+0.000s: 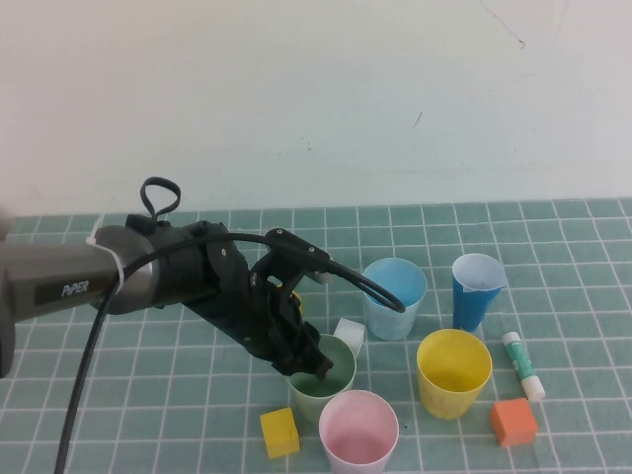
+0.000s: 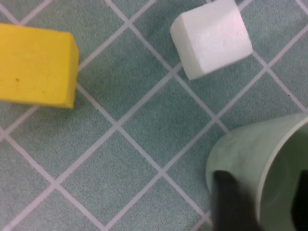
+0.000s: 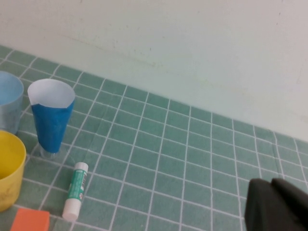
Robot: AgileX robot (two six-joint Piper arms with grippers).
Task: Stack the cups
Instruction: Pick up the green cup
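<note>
The pale green cup stands upright on the mat, just behind the pink cup. My left gripper is at its rim, open, one finger outside the wall and the other inside, clear of the wall. To the right stands the yellow cup, with the light blue cup farther back. My right gripper hangs shut over bare mat to the right of the cups and is outside the high view.
A narrow dark blue cup stands at the back right, a glue stick beside it. A white block, a yellow block and an orange block lie among the cups.
</note>
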